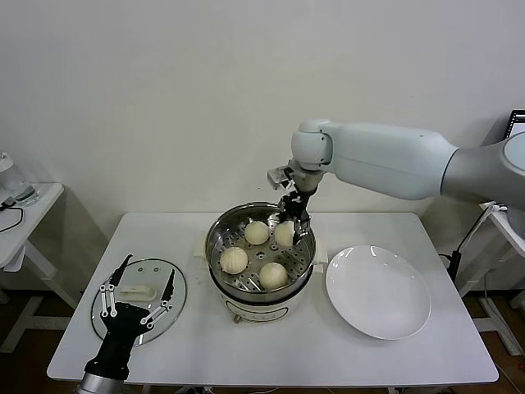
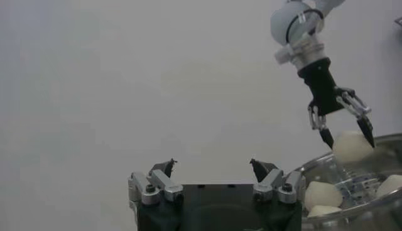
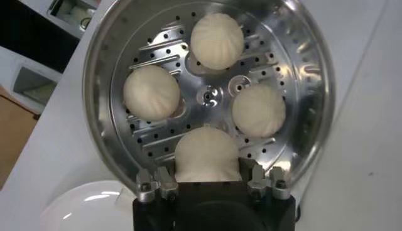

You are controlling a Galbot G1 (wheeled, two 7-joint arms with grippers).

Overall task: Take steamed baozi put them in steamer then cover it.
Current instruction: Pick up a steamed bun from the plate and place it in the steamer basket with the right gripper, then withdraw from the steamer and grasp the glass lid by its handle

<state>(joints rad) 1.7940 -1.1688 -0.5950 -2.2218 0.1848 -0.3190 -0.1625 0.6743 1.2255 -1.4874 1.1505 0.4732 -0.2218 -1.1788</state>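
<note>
The steamer (image 1: pixel 215 246) stands mid-table with its perforated tray (image 3: pixel 207 95) showing. Three baozi lie loose on the tray (image 3: pixel 217 41) (image 3: pixel 151 93) (image 3: pixel 259 110). My right gripper (image 1: pixel 294 223) reaches down into the steamer's back right part and is shut on a fourth baozi (image 3: pixel 207 154), low over the tray; I cannot tell if it touches. The left wrist view also shows that held baozi (image 2: pixel 350 145). The cover (image 1: pixel 176 297), a glass lid with a cream handle (image 1: pixel 138 291), lies flat at the table's front left. My left gripper (image 1: pixel 148 268) hovers open over it, holding nothing.
An empty white plate (image 1: pixel 377 291) lies right of the steamer, close to its side. A small white side table (image 1: pixel 25 205) stands off to the left. A wall runs behind the table.
</note>
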